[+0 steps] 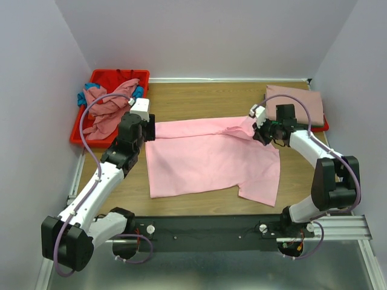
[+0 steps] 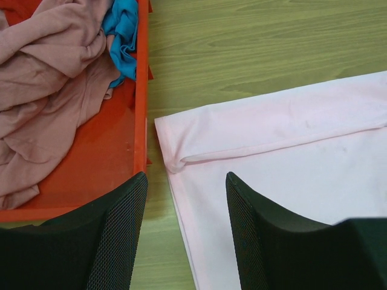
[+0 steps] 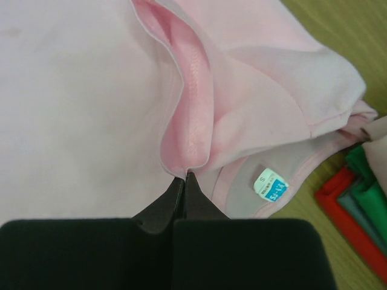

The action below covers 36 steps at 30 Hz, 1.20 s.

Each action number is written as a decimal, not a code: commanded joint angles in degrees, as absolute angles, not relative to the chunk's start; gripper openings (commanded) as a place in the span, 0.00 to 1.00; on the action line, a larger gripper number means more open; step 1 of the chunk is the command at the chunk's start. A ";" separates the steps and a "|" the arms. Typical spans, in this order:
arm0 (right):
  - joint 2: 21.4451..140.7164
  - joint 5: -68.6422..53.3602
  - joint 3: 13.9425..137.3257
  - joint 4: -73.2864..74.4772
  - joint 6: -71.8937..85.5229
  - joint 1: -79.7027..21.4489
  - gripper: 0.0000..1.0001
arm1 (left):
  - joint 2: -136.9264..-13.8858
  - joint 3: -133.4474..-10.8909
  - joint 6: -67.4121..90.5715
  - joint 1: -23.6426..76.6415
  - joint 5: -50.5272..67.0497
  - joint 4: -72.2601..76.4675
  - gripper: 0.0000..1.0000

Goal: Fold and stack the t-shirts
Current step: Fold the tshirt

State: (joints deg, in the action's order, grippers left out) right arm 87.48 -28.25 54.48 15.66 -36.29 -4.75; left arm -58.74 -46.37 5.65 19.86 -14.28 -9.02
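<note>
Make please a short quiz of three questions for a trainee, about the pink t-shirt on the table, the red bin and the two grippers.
1. True or false: the right gripper is shut on a fold of the pink t-shirt.
2. Where does the teal t-shirt lie? A) in the red bin; B) on top of the pink t-shirt; C) in the right gripper.
3. Fill in the missing word: the left gripper, above the left edge of the pink t-shirt, is ____ and holds nothing.

Key: 1 true; 2 A; 3 open.
</note>
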 commanded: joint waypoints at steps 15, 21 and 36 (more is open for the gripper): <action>94.64 -34.70 70.74 30.23 -34.82 -4.57 0.75 | -59.15 -46.32 6.15 19.86 -11.43 -6.68 0.63; 106.95 -34.82 78.22 31.90 -30.24 -12.72 0.58 | -59.33 -46.23 6.06 19.86 -10.99 -6.59 0.63; 113.38 -23.56 80.95 32.43 -29.00 -18.01 0.50 | -60.03 -46.41 6.06 19.86 -9.84 -6.33 0.63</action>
State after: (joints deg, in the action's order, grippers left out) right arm 111.72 -27.35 79.37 31.31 -29.93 -17.19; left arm -59.77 -46.37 5.65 19.86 -11.40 -7.77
